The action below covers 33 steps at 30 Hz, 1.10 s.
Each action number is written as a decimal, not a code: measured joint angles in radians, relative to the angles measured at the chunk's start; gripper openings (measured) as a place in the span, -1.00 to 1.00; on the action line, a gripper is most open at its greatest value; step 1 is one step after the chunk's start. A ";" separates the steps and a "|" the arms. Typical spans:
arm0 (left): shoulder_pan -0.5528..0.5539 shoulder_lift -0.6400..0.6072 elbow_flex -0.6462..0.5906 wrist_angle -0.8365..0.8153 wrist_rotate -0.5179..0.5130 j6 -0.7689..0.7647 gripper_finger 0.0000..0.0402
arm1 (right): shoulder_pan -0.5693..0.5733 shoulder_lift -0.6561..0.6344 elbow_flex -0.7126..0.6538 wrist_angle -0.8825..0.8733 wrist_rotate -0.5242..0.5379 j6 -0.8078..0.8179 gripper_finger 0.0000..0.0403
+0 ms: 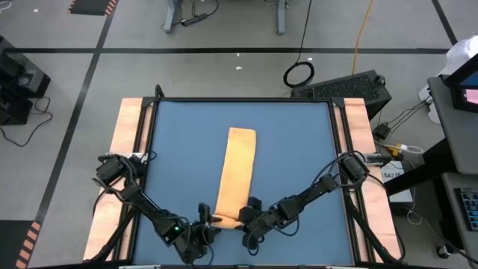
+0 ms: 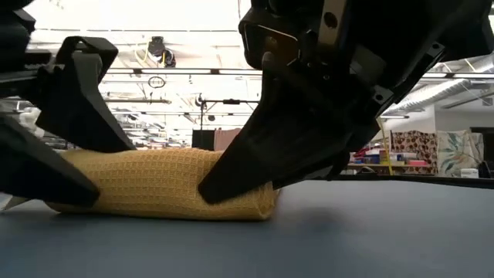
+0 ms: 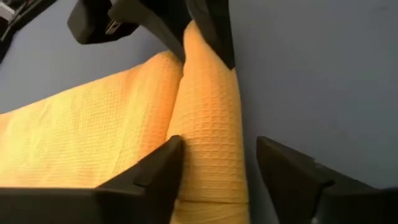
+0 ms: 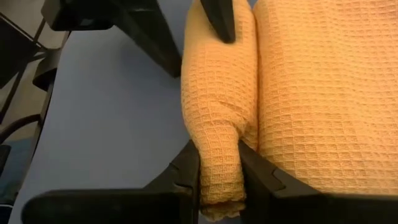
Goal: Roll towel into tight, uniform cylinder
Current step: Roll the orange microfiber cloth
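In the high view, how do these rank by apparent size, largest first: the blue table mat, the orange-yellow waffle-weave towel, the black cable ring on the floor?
1. Blue table mat, clearly largest.
2. Orange-yellow towel, a long narrow strip.
3. Black cable ring, smallest; it lies lower, on the floor, so it may look slightly smaller than it is.

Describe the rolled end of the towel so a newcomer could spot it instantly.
On the blue table lies one long orange-yellow towel. Its rolled end sits at the near edge, between both hands, a plump waffle-textured tube unlike the flat strip beyond.

towel [image 1: 237,173]: I see it mid-frame on the table [image 1: 299,149].
left gripper [image 1: 205,222], right gripper [image 1: 245,218]: at its lower rolled end.
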<state>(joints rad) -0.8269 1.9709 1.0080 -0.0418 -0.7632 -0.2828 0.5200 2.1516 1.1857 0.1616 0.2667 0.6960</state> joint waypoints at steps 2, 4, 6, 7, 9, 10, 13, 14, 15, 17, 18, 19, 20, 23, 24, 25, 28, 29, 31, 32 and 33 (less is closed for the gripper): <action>0.001 0.000 0.001 -0.016 0.004 -0.022 -0.10 | 0.000 -0.005 -0.001 -0.001 0.001 0.000 -0.71; 0.011 0.000 0.002 -0.039 0.013 -0.064 -0.26 | 0.000 -0.006 -0.001 0.001 -0.004 -0.011 -0.69; 0.022 -0.001 0.004 -0.069 0.047 -0.105 -0.43 | 0.002 -0.022 -0.002 -0.001 -0.008 -0.045 -0.64; 0.028 -0.003 0.005 -0.080 0.069 -0.123 -0.51 | 0.003 -0.028 -0.002 -0.005 -0.009 -0.067 -0.60; 0.041 -0.005 0.006 -0.092 0.100 -0.150 -0.67 | 0.010 -0.052 -0.004 -0.026 -0.011 -0.136 -0.49; 0.045 -0.007 0.006 -0.092 0.106 -0.154 -0.73 | 0.016 -0.066 -0.006 -0.047 -0.011 -0.167 -0.42; 0.052 -0.022 0.004 -0.094 0.131 -0.155 -0.77 | 0.048 -0.109 -0.008 -0.109 0.017 -0.249 -0.20; 0.056 -0.029 0.003 -0.095 0.144 -0.157 -0.77 | 0.064 -0.124 -0.008 -0.135 0.042 -0.271 -0.12; 0.058 -0.038 0.003 -0.097 0.160 -0.158 -0.77 | 0.083 -0.134 -0.008 -0.154 0.070 -0.294 -0.05; 0.069 -0.055 0.001 -0.106 0.199 -0.162 -0.76 | 0.123 -0.148 -0.007 -0.177 0.147 -0.331 0.05; 0.076 -0.061 0.001 -0.107 0.221 -0.167 -0.74 | 0.143 -0.148 -0.007 -0.175 0.195 -0.346 0.09; 0.086 -0.067 0.000 -0.110 0.245 -0.176 -0.73 | 0.163 -0.148 -0.007 -0.162 0.242 -0.365 0.12; 0.097 -0.072 0.000 -0.111 0.273 -0.182 -0.73 | 0.180 -0.146 -0.007 -0.141 0.286 -0.390 0.14; 0.134 -0.076 0.002 -0.107 0.355 -0.184 -0.74 | 0.211 -0.119 -0.004 -0.027 0.345 -0.480 0.14; 0.147 -0.076 0.002 -0.104 0.378 -0.183 -0.74 | 0.216 -0.105 -0.004 -0.002 0.359 -0.511 0.13; 0.162 -0.076 0.002 -0.105 0.409 -0.183 -0.74 | 0.217 -0.088 -0.004 0.029 0.363 -0.536 0.12; 0.209 -0.077 0.002 -0.095 0.519 -0.186 -0.74 | 0.210 -0.048 -0.004 0.081 0.377 -0.572 0.06; 0.222 -0.077 0.003 -0.095 0.548 -0.196 -0.74 | 0.206 -0.037 -0.004 0.086 0.396 -0.578 0.04; 0.247 -0.078 0.003 -0.098 0.599 -0.214 -0.74 | 0.200 -0.017 -0.004 0.086 0.433 -0.592 0.00; 0.258 -0.078 0.003 -0.100 0.621 -0.229 -0.74 | 0.198 -0.010 -0.004 0.081 0.449 -0.599 -0.02; 0.267 -0.078 0.003 -0.102 0.636 -0.236 -0.74 | 0.194 -0.006 -0.004 0.083 0.465 -0.602 -0.03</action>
<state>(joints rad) -0.5597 1.8927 1.0111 -0.1435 -0.1268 -0.5188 0.7142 2.1457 1.1812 0.2443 0.7319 0.0944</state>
